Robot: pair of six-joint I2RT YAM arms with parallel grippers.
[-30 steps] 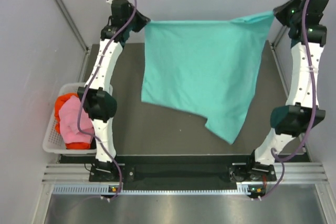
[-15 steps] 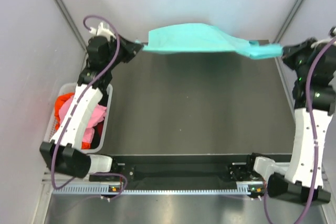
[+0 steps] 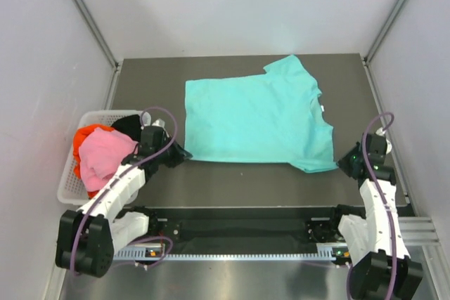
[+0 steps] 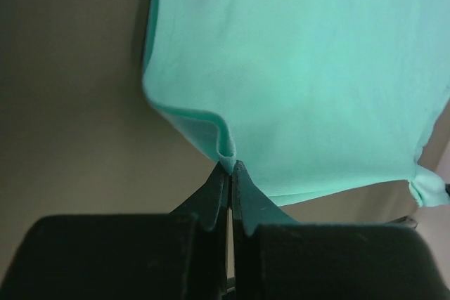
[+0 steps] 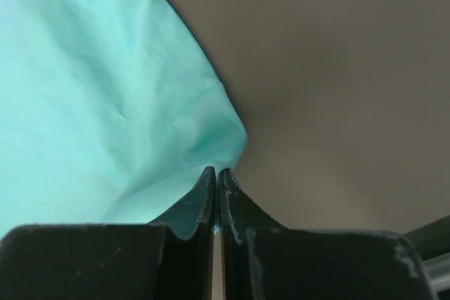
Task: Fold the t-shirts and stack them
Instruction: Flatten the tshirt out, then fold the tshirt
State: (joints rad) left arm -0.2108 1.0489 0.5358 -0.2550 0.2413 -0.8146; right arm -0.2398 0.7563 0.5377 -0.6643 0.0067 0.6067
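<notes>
Spreading looks done: my left and right jaws each pinch a near corner of the flat teal cloth t-shirt (image 3: 256,117); next, release and fold.

The left arm (image 3: 116,191) and the right arm (image 3: 376,209) have white shells on the links and black housings at the joints. A thin purple cable (image 3: 163,114) loops along each. The left end effector (image 4: 230,165) has black, narrow, pointed fingers (image 4: 211,201); the right end effector (image 5: 216,170) shows pale scratches.
</notes>
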